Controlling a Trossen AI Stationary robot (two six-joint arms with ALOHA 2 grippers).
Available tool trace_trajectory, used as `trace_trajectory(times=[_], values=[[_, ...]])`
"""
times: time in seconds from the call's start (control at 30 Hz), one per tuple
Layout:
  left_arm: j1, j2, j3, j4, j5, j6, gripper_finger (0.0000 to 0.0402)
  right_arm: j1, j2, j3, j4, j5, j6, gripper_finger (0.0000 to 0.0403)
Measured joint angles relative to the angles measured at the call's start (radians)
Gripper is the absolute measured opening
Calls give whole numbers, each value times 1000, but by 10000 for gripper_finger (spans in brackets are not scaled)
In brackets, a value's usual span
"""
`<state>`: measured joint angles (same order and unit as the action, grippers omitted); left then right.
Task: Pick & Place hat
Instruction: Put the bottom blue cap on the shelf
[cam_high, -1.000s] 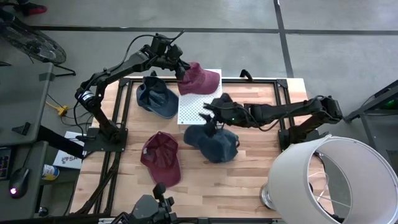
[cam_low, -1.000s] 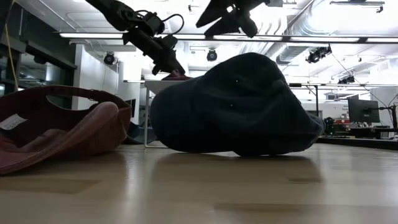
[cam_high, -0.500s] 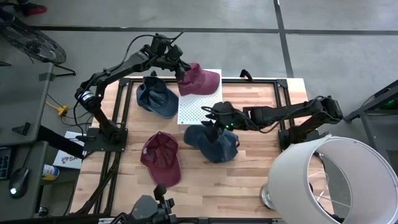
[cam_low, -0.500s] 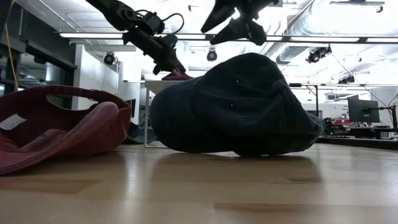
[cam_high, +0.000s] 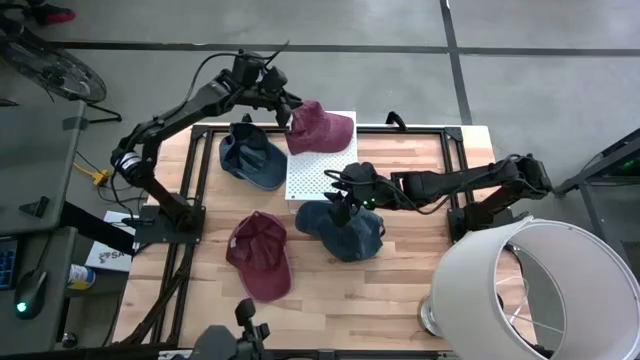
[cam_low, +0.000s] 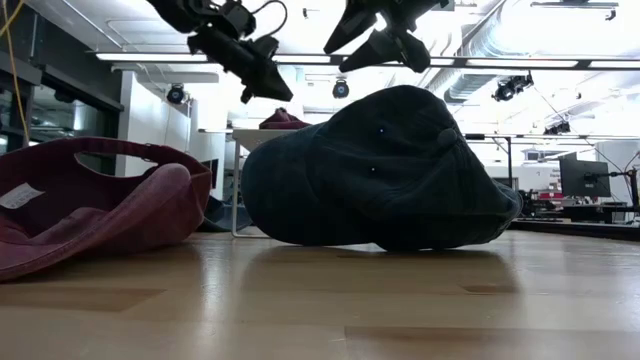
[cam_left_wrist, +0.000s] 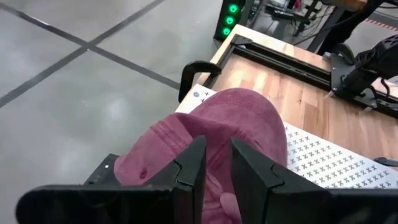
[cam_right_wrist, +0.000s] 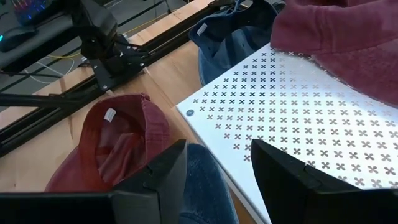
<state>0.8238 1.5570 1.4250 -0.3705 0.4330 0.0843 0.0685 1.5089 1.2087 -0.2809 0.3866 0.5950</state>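
A maroon hat (cam_high: 322, 127) lies crown up on the far end of the white perforated board (cam_high: 315, 170). My left gripper (cam_high: 288, 114) hovers just above its left side, apart from it in the low view (cam_low: 268, 88), with a narrow gap between the fingers (cam_left_wrist: 217, 163). A dark blue hat (cam_high: 345, 228) sits crown up on the table, at the board's near edge. My right gripper (cam_high: 343, 200) hangs open above its crown (cam_low: 372, 45), fingers partly spread, touching nothing.
A second blue hat (cam_high: 252, 158) lies upturned left of the board, and a second maroon hat (cam_high: 260, 256) lies upturned near the table's near-left edge. A large white lampshade (cam_high: 535, 290) stands at the near-right corner. Bare wood shows on the right half of the table.
My left gripper has risen off the maroon hat and drawn slightly toward the table's left; the hat stays resting on the board. My right gripper came down a little toward the dark blue hat's crown, then held still.
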Motion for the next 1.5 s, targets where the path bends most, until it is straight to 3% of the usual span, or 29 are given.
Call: trace_trajectory(times=[0.47,0.67,1.07,1.27,1.5], values=[[-21,-184,0,-103,24,47,69,0,-44,0,31,10,54,172],[-84,-247,2,-145,20,104,69,0,-49,83,-9,-6,-68,172],[-180,-281,2,-209,-8,121,69,51,86,421,-512,-16,-182,172],[-192,-281,2,-216,-9,121,69,97,159,528,-725,-37,139,172],[-191,-281,2,-223,-9,121,69,113,195,488,-761,-219,496,172]])
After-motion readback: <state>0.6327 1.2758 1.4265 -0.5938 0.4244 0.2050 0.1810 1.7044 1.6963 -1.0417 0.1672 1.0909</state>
